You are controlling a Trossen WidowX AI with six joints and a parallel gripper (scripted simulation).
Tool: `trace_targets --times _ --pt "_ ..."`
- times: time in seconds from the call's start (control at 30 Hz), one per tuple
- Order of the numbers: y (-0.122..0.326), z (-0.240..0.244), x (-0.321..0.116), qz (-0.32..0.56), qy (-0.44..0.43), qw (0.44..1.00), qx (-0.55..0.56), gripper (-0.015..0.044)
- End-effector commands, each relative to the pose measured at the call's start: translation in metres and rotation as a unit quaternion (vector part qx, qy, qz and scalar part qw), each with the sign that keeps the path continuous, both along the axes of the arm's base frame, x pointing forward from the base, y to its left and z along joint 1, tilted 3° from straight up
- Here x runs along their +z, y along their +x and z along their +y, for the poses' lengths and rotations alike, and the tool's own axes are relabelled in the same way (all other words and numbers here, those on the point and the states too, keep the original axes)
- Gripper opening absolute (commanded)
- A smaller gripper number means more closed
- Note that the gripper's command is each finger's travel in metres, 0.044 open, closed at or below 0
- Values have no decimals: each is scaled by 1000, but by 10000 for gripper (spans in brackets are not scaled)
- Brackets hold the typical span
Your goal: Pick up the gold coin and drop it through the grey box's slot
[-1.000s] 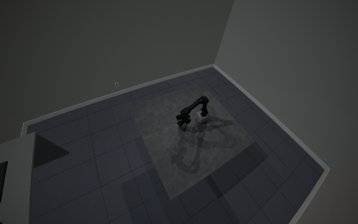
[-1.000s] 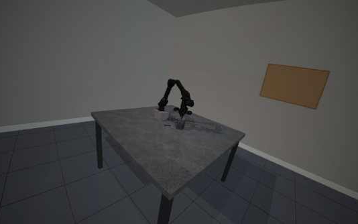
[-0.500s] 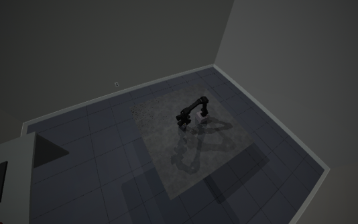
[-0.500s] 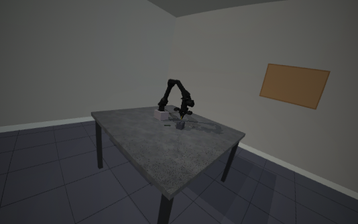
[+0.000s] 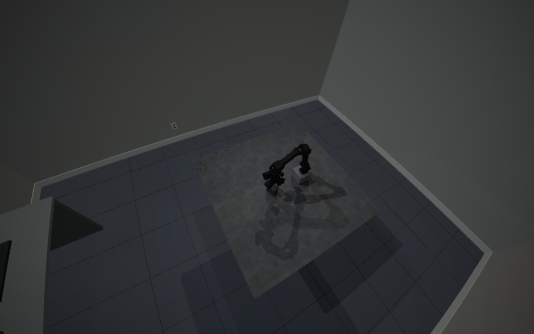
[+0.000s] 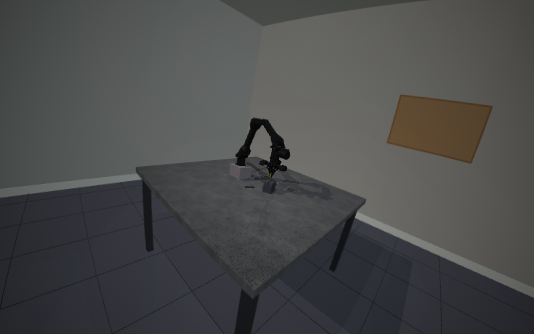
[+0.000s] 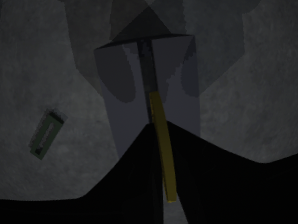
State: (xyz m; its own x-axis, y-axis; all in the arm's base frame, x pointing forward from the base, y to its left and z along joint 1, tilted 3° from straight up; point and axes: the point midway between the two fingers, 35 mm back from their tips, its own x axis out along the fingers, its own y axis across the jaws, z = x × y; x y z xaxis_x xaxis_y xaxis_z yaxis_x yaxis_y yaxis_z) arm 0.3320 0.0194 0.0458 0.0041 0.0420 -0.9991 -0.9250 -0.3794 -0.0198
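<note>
Now edge-on gold coin (image 7: pixel 161 143) between closed jaws, above box slot (image 7: pixel 144 63)

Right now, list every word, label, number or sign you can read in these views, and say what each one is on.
No readable text anywhere.
Coin in the pincer: edge-on, no markings visible.
Box: plain grey, no label.
Holder: plain green, no label.
Wall board: blank brown panel.
Small wall plate: too small to read.

I see a gold coin (image 7: pixel 161 145) edge-on between black end effector (image 7: pixel 164 183) fingers, a dark-green holder (image 7: pixel 45 133), a grey box (image 7: pixel 148 72) with a dark slot, and a mottled grey speckled surface (image 6: pixel 271 225).
</note>
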Motion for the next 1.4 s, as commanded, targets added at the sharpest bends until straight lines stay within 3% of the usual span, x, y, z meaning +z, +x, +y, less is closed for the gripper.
trace_targets --times 0.0,0.9,1.1,1.37 --pt "0 0 -1 -1 0 1000 1 0" --pt "1 1 -18 -1 0 1000 -3 0" --pt "1 1 -16 1 0 1000 0 157" --pt "1 1 -16 1 0 1000 0 161"
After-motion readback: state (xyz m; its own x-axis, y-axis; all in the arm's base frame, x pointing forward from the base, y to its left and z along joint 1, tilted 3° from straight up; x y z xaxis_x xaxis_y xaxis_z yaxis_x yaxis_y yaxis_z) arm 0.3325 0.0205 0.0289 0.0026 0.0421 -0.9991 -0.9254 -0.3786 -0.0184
